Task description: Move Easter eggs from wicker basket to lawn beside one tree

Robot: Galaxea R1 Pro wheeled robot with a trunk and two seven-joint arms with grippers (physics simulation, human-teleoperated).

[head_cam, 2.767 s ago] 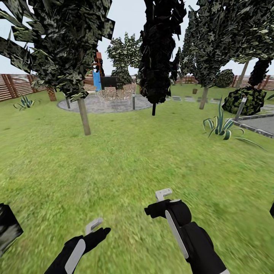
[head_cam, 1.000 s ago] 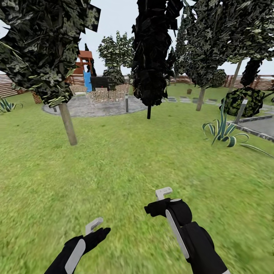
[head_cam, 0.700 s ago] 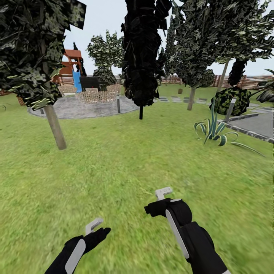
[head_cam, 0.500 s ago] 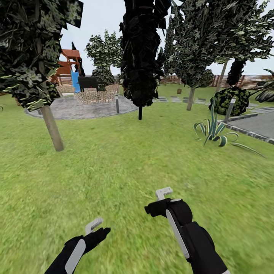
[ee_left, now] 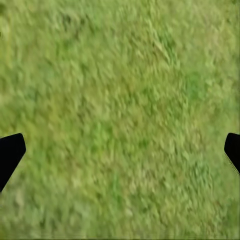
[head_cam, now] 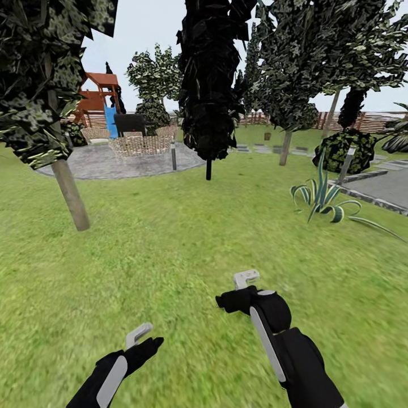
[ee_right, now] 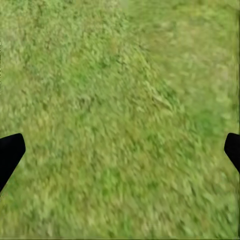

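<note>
The lawn point(head_cam: 170, 255) stretches out ahead of me, and no eggs show on it. A tree with a pale grey-brown trunk point(head_cam: 70, 195) stands at the left, a few steps off. A small brown object point(head_cam: 267, 136) sits far back on the grass, too small to identify. My left gripper point(head_cam: 141, 335) hangs low over the grass, open and empty. My right gripper point(head_cam: 245, 280) is a little further forward, also open and empty. In the wrist views, the left gripper point(ee_left: 120, 155) and the right gripper point(ee_right: 120, 155) have their dark fingertips wide apart over bare grass.
A slim dark tree point(head_cam: 208, 169) stands ahead in the middle and another tree point(head_cam: 285, 148) further right. A spiky striped plant point(head_cam: 323, 198) and a paved edge point(head_cam: 374, 195) lie to the right. A paved circle point(head_cam: 113, 161) with wicker chairs point(head_cam: 139, 144) lies beyond, in front of the fence point(head_cam: 374, 122).
The whole view has shifted: the camera moved forward and turned, so the pale trunk now sits nearer and further left. My right gripper has risen slightly forward. The left one keeps its pose.
</note>
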